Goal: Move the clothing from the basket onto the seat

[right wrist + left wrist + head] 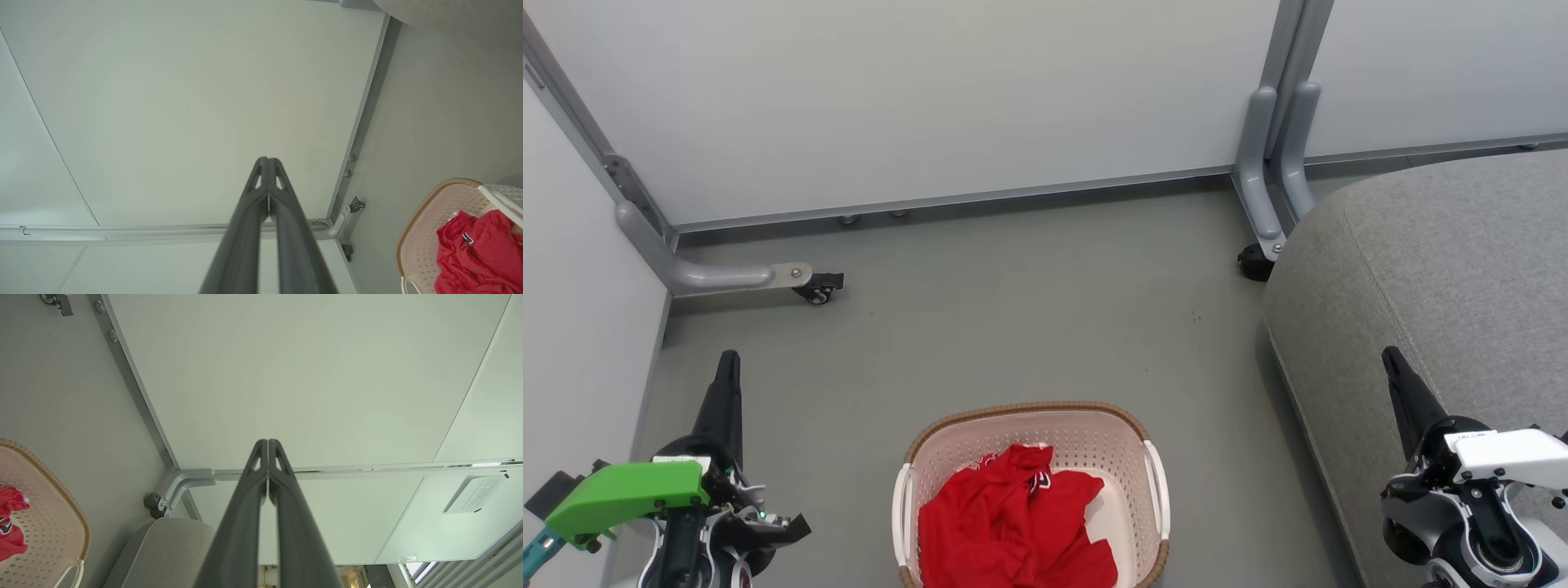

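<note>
Crumpled red clothing [1013,523] lies inside the cream perforated basket [1029,411] with a brown rim, on the floor at the bottom centre of the head view. The clothing [474,253] and basket [412,228] also show at the right wrist view's lower right, and the basket [61,494] with a bit of clothing [10,522] at the left wrist view's lower left. The grey seat [1445,261] fills the right side. My left gripper [727,359] is shut and empty, left of the basket. My right gripper [1390,356] is shut and empty, over the seat's front edge.
White partition panels [931,98] on grey wheeled feet [817,287] close off the back and left. A second castor foot [1256,263] stands by the seat's far corner. Grey floor [1029,310] lies open between the basket and the partitions.
</note>
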Tool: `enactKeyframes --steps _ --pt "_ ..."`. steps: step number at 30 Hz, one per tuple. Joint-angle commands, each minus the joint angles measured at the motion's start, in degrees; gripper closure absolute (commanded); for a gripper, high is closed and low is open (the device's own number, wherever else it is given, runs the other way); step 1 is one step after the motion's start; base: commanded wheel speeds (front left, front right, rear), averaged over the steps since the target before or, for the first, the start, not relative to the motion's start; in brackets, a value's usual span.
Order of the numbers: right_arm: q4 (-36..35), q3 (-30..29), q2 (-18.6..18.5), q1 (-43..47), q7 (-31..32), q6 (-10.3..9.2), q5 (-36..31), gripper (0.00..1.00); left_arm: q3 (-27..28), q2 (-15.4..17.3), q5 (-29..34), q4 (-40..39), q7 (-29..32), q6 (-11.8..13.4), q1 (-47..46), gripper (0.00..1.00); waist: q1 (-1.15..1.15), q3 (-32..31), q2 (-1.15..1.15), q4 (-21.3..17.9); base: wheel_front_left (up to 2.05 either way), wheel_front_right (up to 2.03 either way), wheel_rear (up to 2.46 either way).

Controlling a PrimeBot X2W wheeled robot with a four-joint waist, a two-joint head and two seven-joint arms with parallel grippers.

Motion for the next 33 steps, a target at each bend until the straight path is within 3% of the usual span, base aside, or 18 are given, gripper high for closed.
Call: enactKeyframes --steps 1,16,17,33 --pt "0.0 -0.1 -0.2 -0.6 -0.3 0.0 -0.1 1.0 0.1 0.0 0.0 -0.2 0.1 0.1 0.8 1.0 0.0 0.0 0.0 0.0 0.0 0.0 0.0" --pt "0.0 -0.1 -0.2 -0.6 -0.3 0.0 -0.1 1.0 0.1 0.0 0.0 -0.2 0.1 0.1 0.8 1.0 0.0 0.0 0.0 0.0 0.0 0.0 0.0" --pt "0.0 0.0 0.0 0.0 0.0 0.0 0.0 0.0 0.0 0.0 0.0 0.0 0.0 0.0 0.0 0.0 0.0 0.0 0.0 0.0 0.0 0.0 0.0" --pt "1.1 -2.6 4.6 1.9 0.0 0.0 -9.0 0.0 -1.5 -0.3 4.3 1.4 -3.6 -1.1 0.1 0.0 0.0 0.1 0.0 0.2 0.0 0.0 0.0"
